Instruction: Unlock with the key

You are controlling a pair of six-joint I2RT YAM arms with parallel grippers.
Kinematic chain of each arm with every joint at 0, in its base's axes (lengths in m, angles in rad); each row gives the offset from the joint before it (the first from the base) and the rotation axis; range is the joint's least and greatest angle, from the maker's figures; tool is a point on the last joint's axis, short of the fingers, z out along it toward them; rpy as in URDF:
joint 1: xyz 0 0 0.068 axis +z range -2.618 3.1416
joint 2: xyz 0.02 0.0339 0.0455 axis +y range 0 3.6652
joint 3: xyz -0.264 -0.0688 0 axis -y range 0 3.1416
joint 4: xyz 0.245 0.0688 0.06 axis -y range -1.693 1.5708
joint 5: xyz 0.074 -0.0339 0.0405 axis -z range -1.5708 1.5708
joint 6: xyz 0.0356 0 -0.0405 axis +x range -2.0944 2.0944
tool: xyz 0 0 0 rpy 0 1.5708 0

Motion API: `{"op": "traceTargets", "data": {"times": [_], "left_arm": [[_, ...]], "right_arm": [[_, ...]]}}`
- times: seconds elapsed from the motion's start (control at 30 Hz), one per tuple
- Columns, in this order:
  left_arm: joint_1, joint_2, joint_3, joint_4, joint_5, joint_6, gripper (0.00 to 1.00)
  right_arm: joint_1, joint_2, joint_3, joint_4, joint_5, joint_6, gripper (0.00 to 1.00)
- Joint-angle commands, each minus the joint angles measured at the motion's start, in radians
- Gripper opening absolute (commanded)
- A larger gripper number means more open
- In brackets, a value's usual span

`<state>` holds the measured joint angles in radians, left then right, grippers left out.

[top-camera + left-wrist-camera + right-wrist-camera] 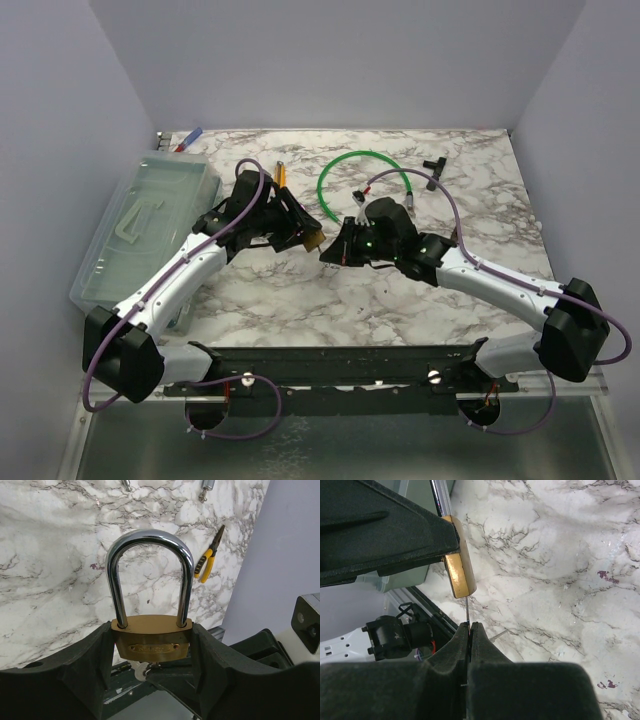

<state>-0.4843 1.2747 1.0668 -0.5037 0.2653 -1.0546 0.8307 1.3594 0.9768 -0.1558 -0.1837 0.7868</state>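
Note:
My left gripper (150, 647) is shut on the brass padlock (151, 642), gripping its body from both sides; its chrome shackle (150, 545) is closed and points away from the wrist. In the top view the padlock (311, 238) is held above the table's middle. My right gripper (470, 625) is shut on the thin silvery key (467, 609), whose blade runs up into the bottom of the padlock (459, 575). From the left wrist the key (150, 667) shows just under the padlock's body. The right gripper (328, 252) meets the padlock in the top view.
A clear plastic bin (150, 225) stands at the left. A green cable loop (362, 180) and a black T-shaped tool (434, 162) lie at the back. Yellow-handled pliers (209, 556) lie at the table's right, mostly hidden by the right arm in the top view.

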Motion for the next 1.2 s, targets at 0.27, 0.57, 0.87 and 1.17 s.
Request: {"op": "traceTargets", "data": {"times": [0.27, 0.57, 0.87, 1.17], "left_arm": [[0.001, -0.061, 0.030, 0.041, 0.044, -0.020, 0.00], [0.001, -0.060, 0.015, 0.042, 0.055, -0.031, 0.00], [0.001, -0.041, 0.026, 0.010, 0.032, -0.039, 0.00], [0.001, -0.033, 0.013, 0.031, 0.035, -0.032, 0.00]], "right_arm": [[-0.004, 0.013, 0.036, -0.035, 0.079, -0.027, 0.01], [-0.005, 0.055, 0.097, -0.044, 0.084, -0.049, 0.01], [-0.004, 0.124, 0.218, -0.171, 0.136, -0.162, 0.01], [-0.035, 0.091, 0.205, -0.064, -0.010, -0.095, 0.00]]}}
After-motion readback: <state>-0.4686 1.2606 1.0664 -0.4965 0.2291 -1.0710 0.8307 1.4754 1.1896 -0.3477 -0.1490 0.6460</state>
